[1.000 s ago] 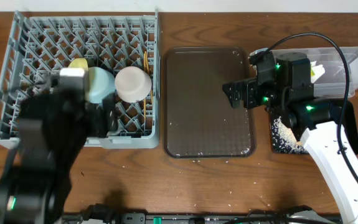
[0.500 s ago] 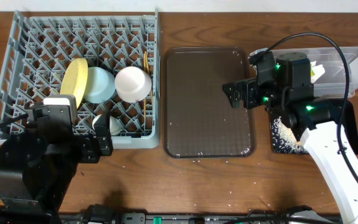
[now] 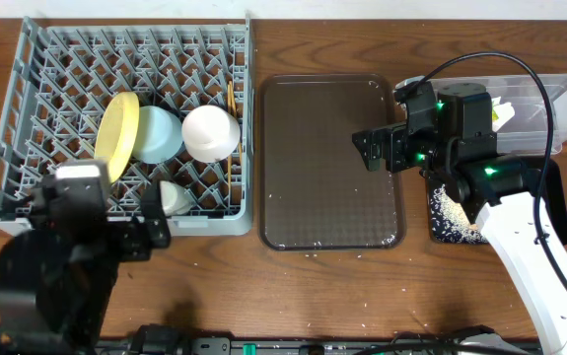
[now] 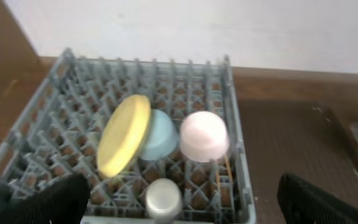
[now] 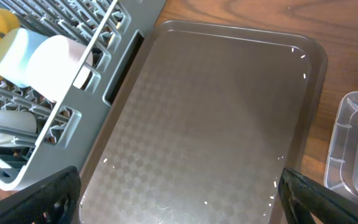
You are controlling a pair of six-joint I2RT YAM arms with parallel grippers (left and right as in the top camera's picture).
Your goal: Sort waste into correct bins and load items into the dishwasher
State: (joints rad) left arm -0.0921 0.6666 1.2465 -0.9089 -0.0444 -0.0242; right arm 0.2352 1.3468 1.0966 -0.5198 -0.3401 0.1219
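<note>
The grey dishwasher rack holds a yellow plate on edge, a light blue bowl, a white bowl, a small white cup near its front wall, and chopsticks by its right wall. My left gripper is open just in front of the rack, above the cup, holding nothing. Over the brown tray's right side, my right gripper is wide open and empty. Rice scraps lie in the black tray. White paper sits in the clear tub.
My left arm fills the table's front left corner. The right arm crosses over the black tray. A few rice grains lie scattered on the wood near the brown tray's front edge.
My left arm has drawn back from high above the rack toward the table's front edge, uncovering the plate and cup. The right arm has not moved.
</note>
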